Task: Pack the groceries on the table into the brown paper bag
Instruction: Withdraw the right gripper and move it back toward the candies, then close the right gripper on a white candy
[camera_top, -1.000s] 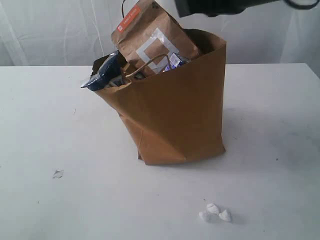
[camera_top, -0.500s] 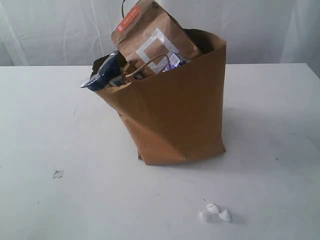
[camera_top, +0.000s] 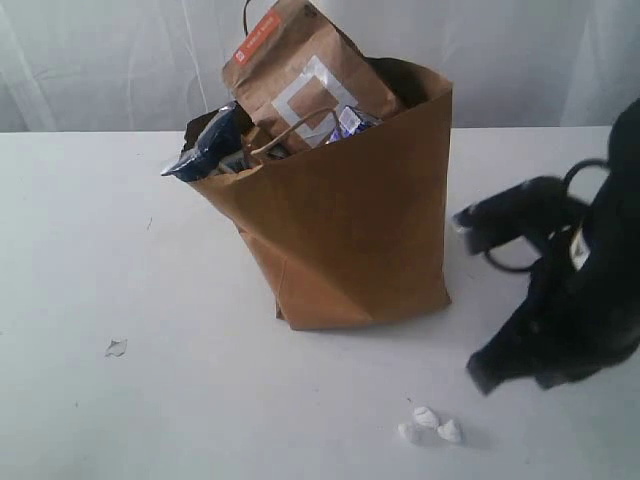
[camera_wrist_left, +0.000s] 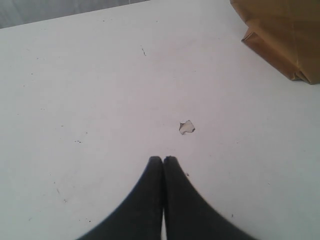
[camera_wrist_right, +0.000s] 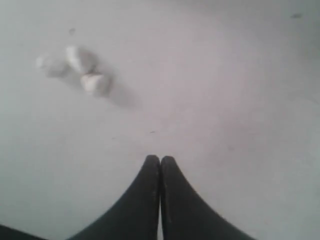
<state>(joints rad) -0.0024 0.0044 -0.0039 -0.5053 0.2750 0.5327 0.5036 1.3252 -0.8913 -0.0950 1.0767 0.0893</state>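
Observation:
The brown paper bag (camera_top: 350, 220) stands upright in the middle of the white table (camera_top: 90, 250). Groceries stick out of its top: a kraft pouch with an orange strip (camera_top: 300, 75), a dark blue printed packet (camera_top: 205, 145) leaning over the left rim, and a small blue-white item (camera_top: 350, 120). My right gripper (camera_wrist_right: 160, 159) is shut and empty, low over the table to the right of the bag; in the exterior view its blurred tip (camera_top: 480, 378) points down and left. My left gripper (camera_wrist_left: 163, 159) is shut and empty over bare table; a bottom corner of the bag (camera_wrist_left: 285, 35) lies far from it.
Three small white lumps (camera_top: 430, 425) lie near the front edge, just ahead of the right gripper, and appear again as white lumps (camera_wrist_right: 82, 70). A tiny pale scrap (camera_top: 116, 348) lies at the front left, the same scrap (camera_wrist_left: 186, 128) sitting just beyond the left fingertips.
The right arm was above the bag's top a second ago, left the view, and now hangs low to the right of the bag. Bag and groceries have not moved.

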